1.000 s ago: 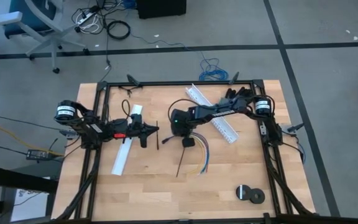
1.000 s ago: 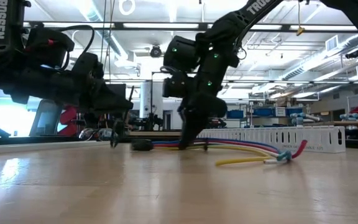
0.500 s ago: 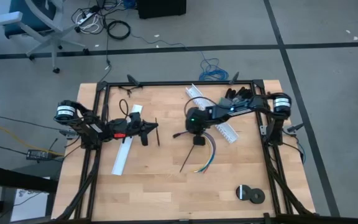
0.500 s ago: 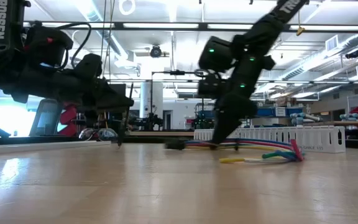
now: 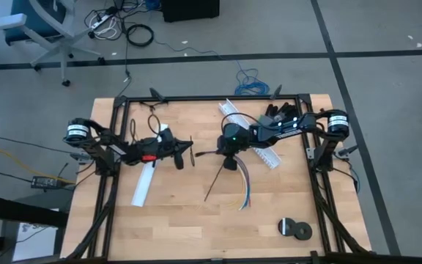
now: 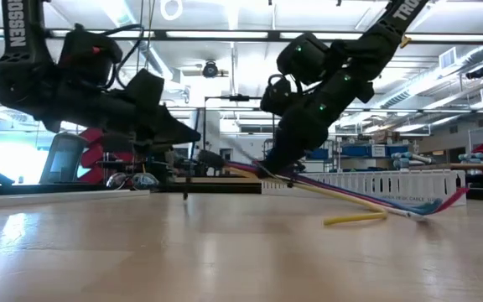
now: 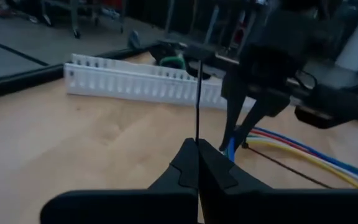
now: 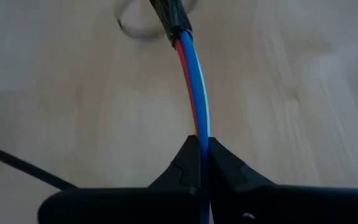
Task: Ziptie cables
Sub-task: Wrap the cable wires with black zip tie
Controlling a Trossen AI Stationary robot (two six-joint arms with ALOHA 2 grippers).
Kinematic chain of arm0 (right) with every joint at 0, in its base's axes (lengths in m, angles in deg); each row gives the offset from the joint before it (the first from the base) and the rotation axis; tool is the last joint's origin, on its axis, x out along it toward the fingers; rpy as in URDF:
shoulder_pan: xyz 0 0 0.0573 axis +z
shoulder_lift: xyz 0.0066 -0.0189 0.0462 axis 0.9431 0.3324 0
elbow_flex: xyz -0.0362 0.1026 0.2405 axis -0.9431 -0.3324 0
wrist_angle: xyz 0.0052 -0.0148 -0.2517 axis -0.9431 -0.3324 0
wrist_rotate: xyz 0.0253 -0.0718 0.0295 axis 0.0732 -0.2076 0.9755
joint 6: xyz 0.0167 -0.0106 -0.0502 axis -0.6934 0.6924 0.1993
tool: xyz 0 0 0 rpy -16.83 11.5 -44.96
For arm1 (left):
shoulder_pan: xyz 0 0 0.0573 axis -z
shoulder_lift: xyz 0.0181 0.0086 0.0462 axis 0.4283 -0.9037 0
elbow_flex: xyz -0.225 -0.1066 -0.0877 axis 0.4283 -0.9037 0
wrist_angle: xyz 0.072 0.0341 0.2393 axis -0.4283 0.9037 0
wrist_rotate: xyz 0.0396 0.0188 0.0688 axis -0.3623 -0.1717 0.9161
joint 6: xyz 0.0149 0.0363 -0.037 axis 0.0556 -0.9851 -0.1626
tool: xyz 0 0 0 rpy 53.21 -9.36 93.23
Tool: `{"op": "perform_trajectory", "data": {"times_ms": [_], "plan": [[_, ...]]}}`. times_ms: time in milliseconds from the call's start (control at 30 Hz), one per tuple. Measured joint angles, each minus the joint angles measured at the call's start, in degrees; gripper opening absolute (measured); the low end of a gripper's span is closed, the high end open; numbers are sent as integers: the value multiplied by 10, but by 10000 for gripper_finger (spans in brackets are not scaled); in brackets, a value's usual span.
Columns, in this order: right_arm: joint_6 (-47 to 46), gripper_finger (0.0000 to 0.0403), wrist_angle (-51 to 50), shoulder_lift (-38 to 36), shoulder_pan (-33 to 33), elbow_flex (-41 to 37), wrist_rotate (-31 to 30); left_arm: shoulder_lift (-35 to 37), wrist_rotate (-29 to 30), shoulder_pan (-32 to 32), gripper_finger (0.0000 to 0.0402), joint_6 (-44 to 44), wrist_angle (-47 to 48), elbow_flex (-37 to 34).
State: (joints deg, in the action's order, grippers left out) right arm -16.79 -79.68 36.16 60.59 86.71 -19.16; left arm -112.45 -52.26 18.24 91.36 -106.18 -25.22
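High view: cables (image 5: 244,187) trail toward the near edge of the counter (image 5: 189,220) from the right end effector (image 5: 229,156), which sits near the middle; a thin dark strand slants out from them to the left. The left end effector (image 5: 184,150) is well to their left, beside the white channel (image 5: 146,181). A second white channel (image 5: 258,143) lies far-right, and a black tape roll (image 5: 295,229) near-right.

Low view: right end effector (image 6: 268,168) has the dark end of the cables (image 6: 367,201) raised off the counter, the wires sloping down to rest at the right. The left end effector (image 6: 184,159) hovers above the wood with a thin strip hanging from it.

Left wrist view: left end effector (image 7: 197,163) is pinched together on a held ziptie (image 7: 197,99) that stands straight up, facing the other arm and the wires beyond.

Right wrist view: right end effector (image 8: 200,163) is clamped on the blue and red wires, with the dark sleeve (image 8: 171,15) out ahead.

Risk: the grip looks to catch only some wires, so the yellow one may sag free and escape the loop.

Risk, strip: the thin upright strip could bend or twist on contact and miss passing round the bundle.
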Motion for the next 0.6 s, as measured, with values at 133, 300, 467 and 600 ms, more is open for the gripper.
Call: {"op": "perform_trajectory", "data": {"times_ms": [133,300,467,600], "plan": [[1,2,-9,0,1,0,1,0,-20,0,0,-15,7,22],[3,2,-9,2,6,1,1,0,-24,0,0,-34,7,39],[22,2,18,2,17,1,13,0,-33,0,0,-41,14,52],[26,2,47,2,22,1,18,0,-47,0,0,-41,48,77]]}}
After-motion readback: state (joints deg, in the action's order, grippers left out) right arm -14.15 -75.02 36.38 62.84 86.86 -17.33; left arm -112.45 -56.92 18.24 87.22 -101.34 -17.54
